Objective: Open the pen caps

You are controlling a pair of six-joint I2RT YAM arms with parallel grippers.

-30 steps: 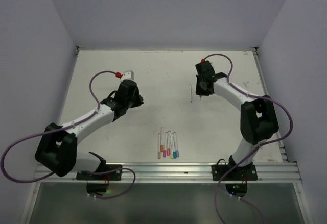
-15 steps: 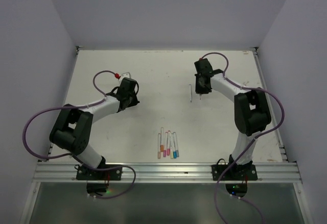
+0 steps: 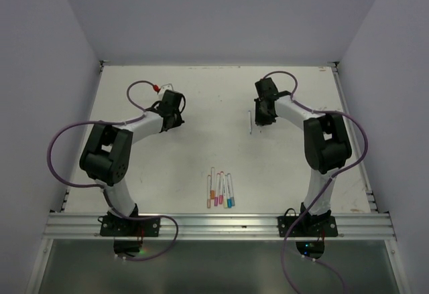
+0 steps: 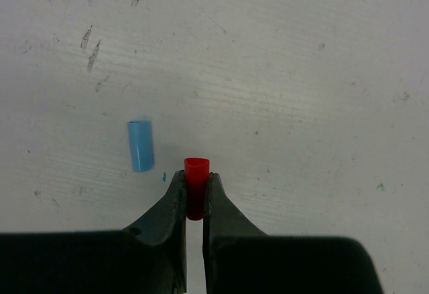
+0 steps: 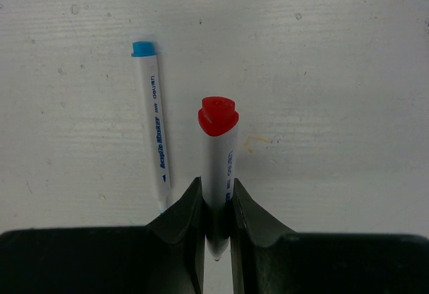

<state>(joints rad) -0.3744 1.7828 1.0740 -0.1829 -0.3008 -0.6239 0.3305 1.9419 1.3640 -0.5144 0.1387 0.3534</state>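
The left tool pinches a red cap tightly between its fingers. A blue cap lies on the white surface just left of the tips. The right tool clamps a red-ended pen. A blue-ended pen lies just to its left. More pens lie well away from both tools.

Both arms reach over the far half of the table, the left gripper left of centre, the right gripper right of centre. One pen lies just beside the right gripper. A row of pens lies near the front edge, well apart from both.
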